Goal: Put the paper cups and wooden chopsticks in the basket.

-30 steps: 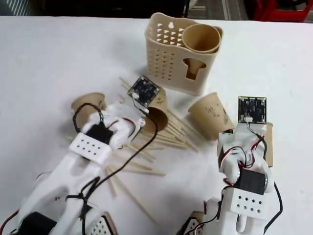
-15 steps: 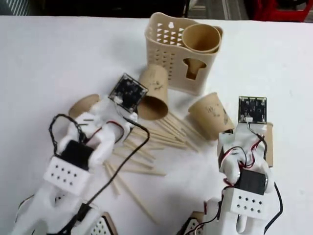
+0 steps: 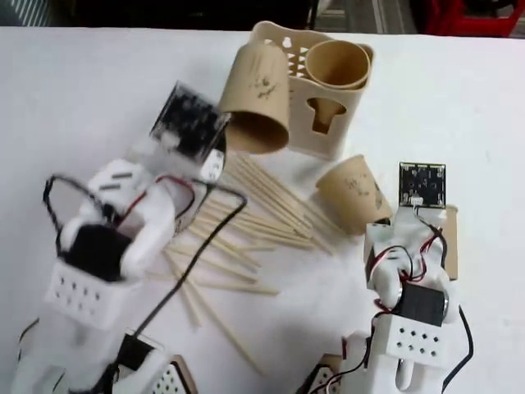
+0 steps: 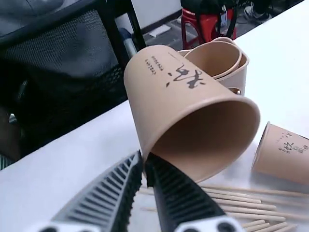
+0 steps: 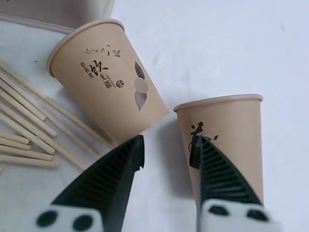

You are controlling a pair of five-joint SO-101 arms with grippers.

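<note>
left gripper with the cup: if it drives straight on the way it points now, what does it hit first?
Likely the basket: the left gripper, shut on a paper cup, aims the cup at its near wall. Height is unclear; it might clear the rim.

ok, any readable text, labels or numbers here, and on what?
On the held cup in the left tool: dark brush-style marks and a small print line, too blurred to read.
On the tipped cup: dark marks and a small emblem, too small to read.
On the neighbouring cup: a few dark marks, unreadable.
On the basket: no text.
</note>
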